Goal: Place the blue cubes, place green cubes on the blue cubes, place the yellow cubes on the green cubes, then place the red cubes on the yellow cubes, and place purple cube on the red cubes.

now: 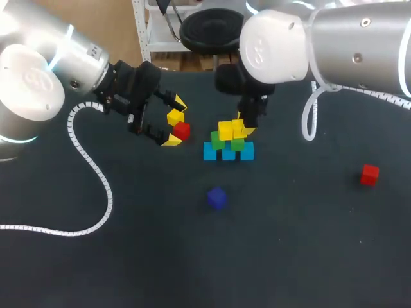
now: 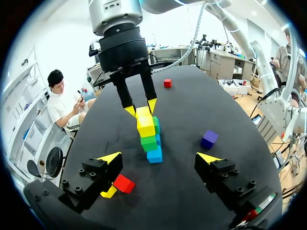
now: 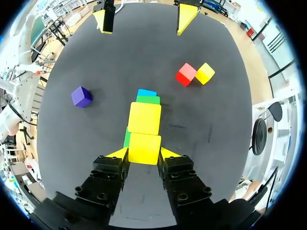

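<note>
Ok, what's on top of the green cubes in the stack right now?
Two yellow cubes sit on the green cubes; the right gripper is shut on one of them. They cover most of the green tops, so how squarely they rest is hidden.

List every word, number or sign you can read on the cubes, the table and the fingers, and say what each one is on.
None can be read. The stacked cubes, the purple cube, the loose red cube and the table are plain, with no print. No text shows on the fingers either.
</note>
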Available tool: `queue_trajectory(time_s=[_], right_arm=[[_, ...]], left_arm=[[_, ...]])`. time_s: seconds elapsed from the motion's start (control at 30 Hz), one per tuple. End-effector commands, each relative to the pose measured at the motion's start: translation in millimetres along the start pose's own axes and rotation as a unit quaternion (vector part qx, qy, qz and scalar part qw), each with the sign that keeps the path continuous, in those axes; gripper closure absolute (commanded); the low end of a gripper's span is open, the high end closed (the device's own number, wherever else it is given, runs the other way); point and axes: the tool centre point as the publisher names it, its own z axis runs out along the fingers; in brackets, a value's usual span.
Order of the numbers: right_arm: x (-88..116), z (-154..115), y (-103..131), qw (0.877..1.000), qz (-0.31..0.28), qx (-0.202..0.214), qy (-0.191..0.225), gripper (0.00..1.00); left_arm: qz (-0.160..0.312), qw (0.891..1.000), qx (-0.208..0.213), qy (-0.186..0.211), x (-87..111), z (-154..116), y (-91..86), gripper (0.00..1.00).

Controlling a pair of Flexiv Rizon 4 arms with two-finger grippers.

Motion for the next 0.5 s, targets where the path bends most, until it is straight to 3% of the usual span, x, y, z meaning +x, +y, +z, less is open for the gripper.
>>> queue_trajectory(time_s=[0.03, 0.07, 0.17, 0.2, 0.23, 0.27, 0.3, 0.5], right_arm=[[-0.4, 1.7, -0.4, 1.000, 0.001, -0.002, 0.001, 0.89], [-0.8, 2.2, -0.3, 1.000, 0.001, -0.002, 0.001, 0.69], [-1.2, 2.5, -0.1, 1.000, -0.001, -0.004, 0.001, 0.53], [-1.3, 2.6, -0.1, 1.000, -0.001, -0.005, 0.001, 0.42], [-1.3, 2.6, -0.1, 1.000, -0.001, -0.005, 0.001, 0.17], [-1.3, 2.5, 0.0, 1.000, -0.001, -0.005, 0.000, 0.06], [-1.0, 2.4, -0.1, 1.000, 0.000, -0.006, 0.000, 0.00], [1.1, 0.3, 0.2, 1.000, 0.003, -0.004, -0.002, 0.00]], left_arm=[[-0.001, 1.000, 0.003, 0.003, -0.7, 0.3, 2.1, 0.00], [-0.001, 1.000, 0.003, 0.003, -0.7, 0.3, 2.1, 0.00], [-0.001, 1.000, 0.003, 0.003, -0.7, 0.3, 2.1, 0.00], [-0.001, 1.000, 0.003, 0.003, -0.7, 0.3, 2.1, 0.00], [-0.001, 1.000, 0.003, 0.003, -0.7, 0.3, 2.1, 0.00], [-0.001, 1.000, 0.003, 0.003, -0.7, 0.3, 2.1, 0.00], [-0.001, 1.000, 0.003, 0.003, -0.7, 0.3, 2.1, 0.00], [-0.001, 1.000, 0.003, 0.003, -0.7, 0.3, 2.1, 0.00]])
